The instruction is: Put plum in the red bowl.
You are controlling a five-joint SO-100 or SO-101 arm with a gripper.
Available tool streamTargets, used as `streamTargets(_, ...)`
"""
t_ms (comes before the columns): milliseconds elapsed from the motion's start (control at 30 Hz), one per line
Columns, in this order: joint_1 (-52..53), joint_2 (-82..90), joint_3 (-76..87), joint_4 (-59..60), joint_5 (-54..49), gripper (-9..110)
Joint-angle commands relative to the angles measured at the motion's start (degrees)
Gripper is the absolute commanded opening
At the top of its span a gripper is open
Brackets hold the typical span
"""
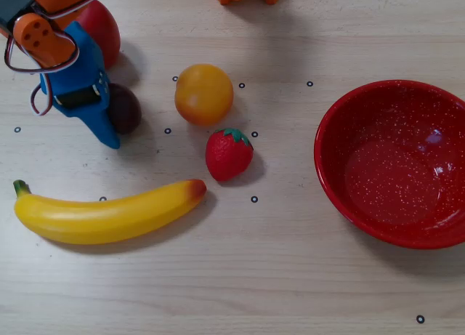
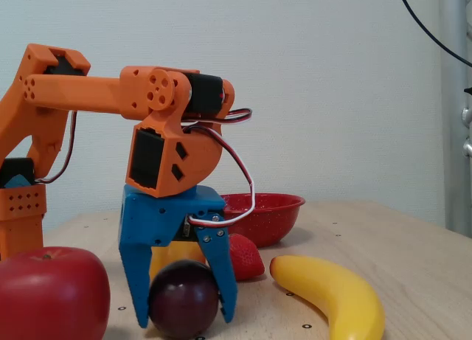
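Note:
The plum [image 1: 126, 108] is small, dark maroon and glossy, and rests on the table at the left in the overhead view. My gripper [image 1: 109, 114] has blue fingers and an orange wrist and is lowered over it. In the fixed view the gripper [image 2: 184, 319] is open, with one blue finger [image 2: 136, 281] on each side of the plum [image 2: 183, 299] and the tips near the table. Whether the fingers touch it is unclear. The red bowl [image 1: 341, 110], large and white-speckled, stands empty at the right; it shows far behind the gripper in the fixed view [image 2: 284, 207].
A red apple [image 1: 102, 26] sits just behind the gripper. An orange [image 1: 203, 94] and a strawberry [image 1: 229, 155] lie between the plum and the bowl. A banana [image 1: 109, 215] lies in front. The arm's orange base [image 2: 22, 200] is at the left of the fixed view.

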Motion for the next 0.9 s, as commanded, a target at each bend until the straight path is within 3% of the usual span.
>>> streamTargets(0,-2.20,9.49,-5.36,3.34,0.44,0)
streamTargets(533,2.64,29.00,-9.58,9.14,-4.13,0)
streamTargets(867,15.12,43.42,-6.15,4.92,-19.60,0)
